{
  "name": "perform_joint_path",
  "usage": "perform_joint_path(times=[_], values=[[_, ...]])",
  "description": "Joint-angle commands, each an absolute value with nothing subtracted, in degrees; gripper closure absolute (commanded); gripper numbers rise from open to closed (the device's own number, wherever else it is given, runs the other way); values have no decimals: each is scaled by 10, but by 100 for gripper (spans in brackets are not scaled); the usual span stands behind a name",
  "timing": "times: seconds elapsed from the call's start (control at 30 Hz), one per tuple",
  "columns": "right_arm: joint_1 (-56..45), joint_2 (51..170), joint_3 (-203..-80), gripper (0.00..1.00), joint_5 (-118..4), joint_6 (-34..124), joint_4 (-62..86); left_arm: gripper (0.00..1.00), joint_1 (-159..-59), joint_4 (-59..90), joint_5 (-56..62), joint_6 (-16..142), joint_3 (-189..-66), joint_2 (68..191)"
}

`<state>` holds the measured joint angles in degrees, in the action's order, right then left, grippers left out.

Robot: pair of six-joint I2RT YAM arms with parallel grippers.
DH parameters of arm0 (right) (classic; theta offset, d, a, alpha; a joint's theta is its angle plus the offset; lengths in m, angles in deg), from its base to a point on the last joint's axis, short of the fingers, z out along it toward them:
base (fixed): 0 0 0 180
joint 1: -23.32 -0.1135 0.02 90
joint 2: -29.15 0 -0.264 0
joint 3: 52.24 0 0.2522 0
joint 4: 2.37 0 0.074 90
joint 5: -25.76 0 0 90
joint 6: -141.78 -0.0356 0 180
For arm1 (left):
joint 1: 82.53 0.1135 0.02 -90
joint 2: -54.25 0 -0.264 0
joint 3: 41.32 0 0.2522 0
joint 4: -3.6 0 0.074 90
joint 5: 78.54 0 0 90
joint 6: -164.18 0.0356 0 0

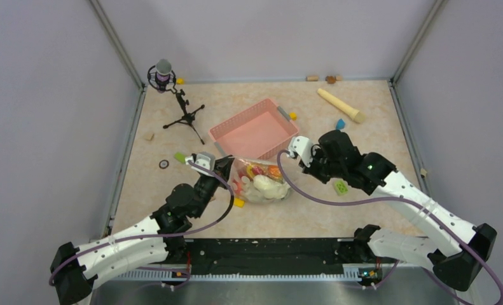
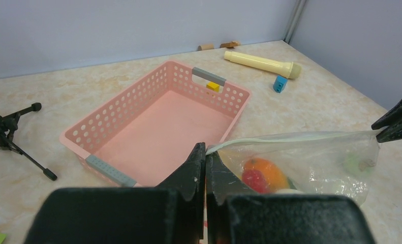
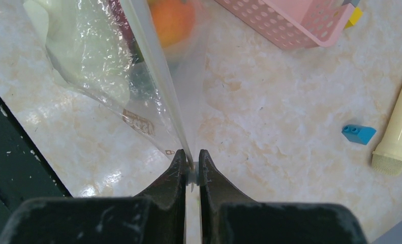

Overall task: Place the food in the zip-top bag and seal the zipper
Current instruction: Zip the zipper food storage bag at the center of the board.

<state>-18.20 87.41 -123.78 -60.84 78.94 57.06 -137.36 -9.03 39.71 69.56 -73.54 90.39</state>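
1. We judge the loading step done: the food (image 1: 266,183) lies inside the bag (image 1: 256,166), with an orange mango, a red piece and pale pieces showing through the plastic. We see no fruit or vegetable loose on the table in the top view.
2. The step in hand is the seal. The zipper (image 2: 275,138) runs as a pale, taut line along the bag's mouth, stretched between the two grippers.
3. The left gripper (image 2: 205,152) is closed, pinching the near end of the mouth edge. In the top view it sits at about 10 o'clock of the bag.
4. The right gripper (image 3: 190,161) is also closed, nipping the other end of the strip between its fingertips. In the top view it sits at about 2 o'clock of the bag.
5. The bag rests on the table between the arms, its body sagging toward 6 o'clock below the stretched edge. The basket (image 1: 240,115) stands just beside it at 12 o'clock.
6. We cannot tell whether the strip is pressed shut along its whole length; from the right wrist it reads as one thin line.
7. As we judge it, the next move calls for one pinch to anchor its end while the other slides along the strip, keeping it taut so that the two sides mate.
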Motion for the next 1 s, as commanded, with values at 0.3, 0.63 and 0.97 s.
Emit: perform_joint_path(times=[0.3, 0.63, 0.97], values=[[-174, 858, -1254, 100, -808, 735, 671, 100, -1352, -155, 327, 687, -731, 899], [-174, 768, -1224, 100, -874, 675, 543, 83, -1352, -122, 276, 684, -766, 954], [-175, 737, -1206, 5, -832, 602, 507, 16, -1352, -99, 299, 663, -777, 919]])
